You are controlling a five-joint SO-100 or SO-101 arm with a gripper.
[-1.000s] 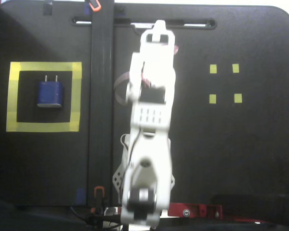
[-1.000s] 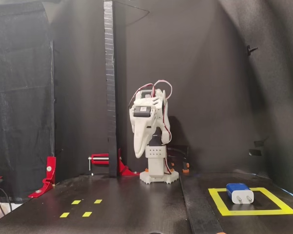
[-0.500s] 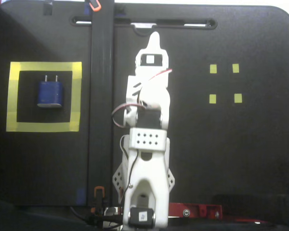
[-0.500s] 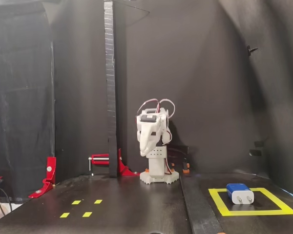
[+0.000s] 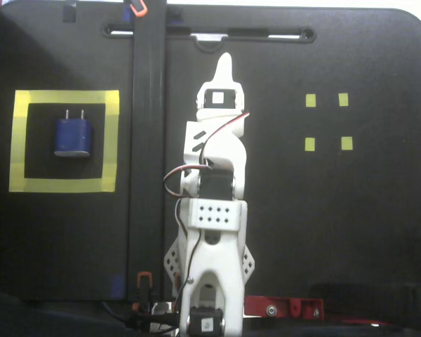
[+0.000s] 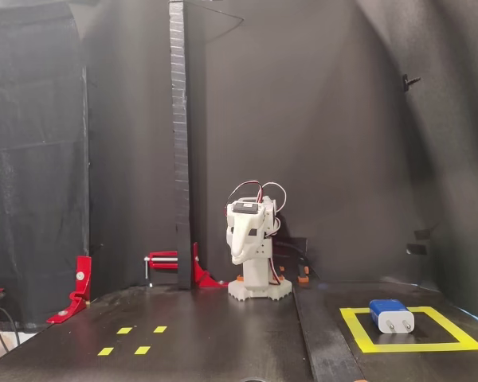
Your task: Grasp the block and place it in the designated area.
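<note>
Lying flat, block (image 5: 73, 136) prongs up-frame, long axis vertical

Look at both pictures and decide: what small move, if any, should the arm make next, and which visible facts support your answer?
Probably none beyond settling at rest. The small dark blue block with silver prongs already lies inside the large square yellow tape outline, clear of the tape in both fixed views. The white end effector is folded over the table's middle, far from the block and holding nothing, so the placing looks done.
</note>
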